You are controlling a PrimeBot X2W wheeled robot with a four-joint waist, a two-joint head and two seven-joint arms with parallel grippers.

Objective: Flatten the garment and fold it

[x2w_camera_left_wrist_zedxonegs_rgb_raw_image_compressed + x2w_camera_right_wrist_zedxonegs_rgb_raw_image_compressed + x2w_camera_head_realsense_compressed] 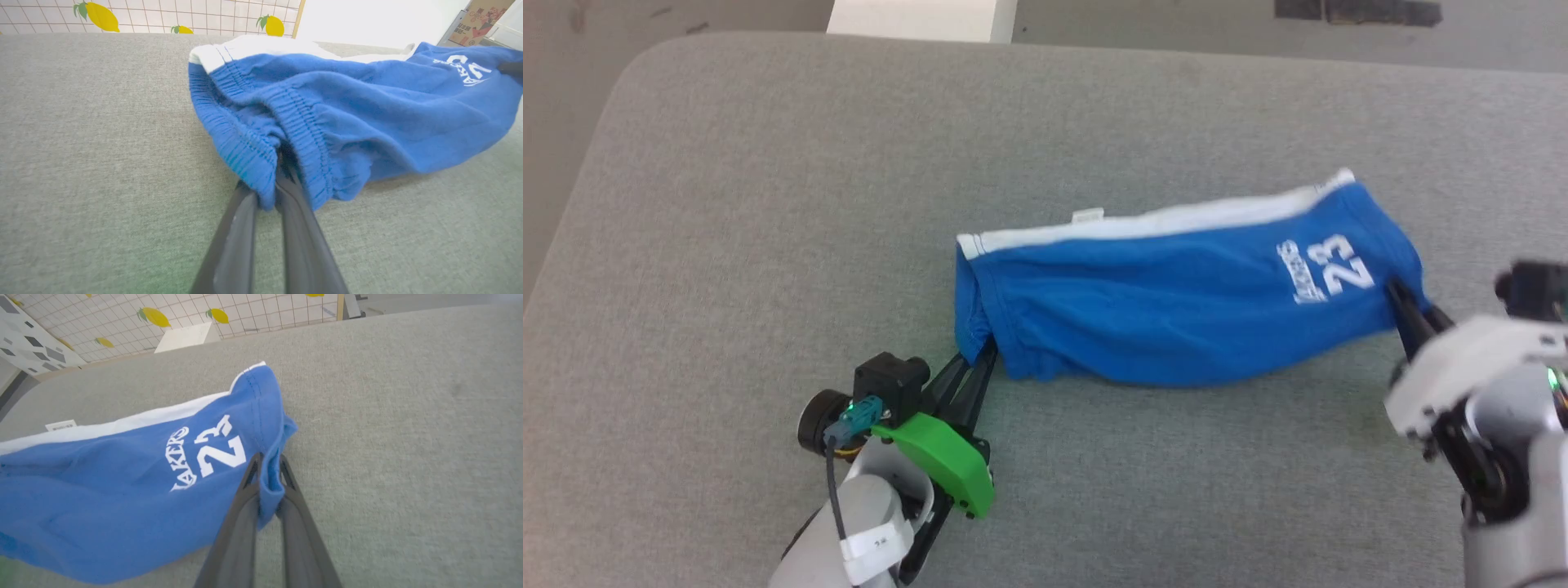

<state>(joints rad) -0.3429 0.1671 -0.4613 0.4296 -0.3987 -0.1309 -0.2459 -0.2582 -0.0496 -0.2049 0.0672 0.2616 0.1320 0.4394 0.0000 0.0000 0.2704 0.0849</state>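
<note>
The shorts [1176, 302] span mid-frame over the tabletop [768, 204]. The left hand [982, 353] is clamped on the waistband [302, 134], and the right hand [1403, 300] pinches the hem [261, 416]. Both bites look thin, so hard stretching could pull the fabric free.

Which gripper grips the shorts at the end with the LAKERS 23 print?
The right gripper: it pinches the blue shorts at the leg hem beside the white print. The left gripper clamps the gathered elastic waistband at the opposite end.
</note>
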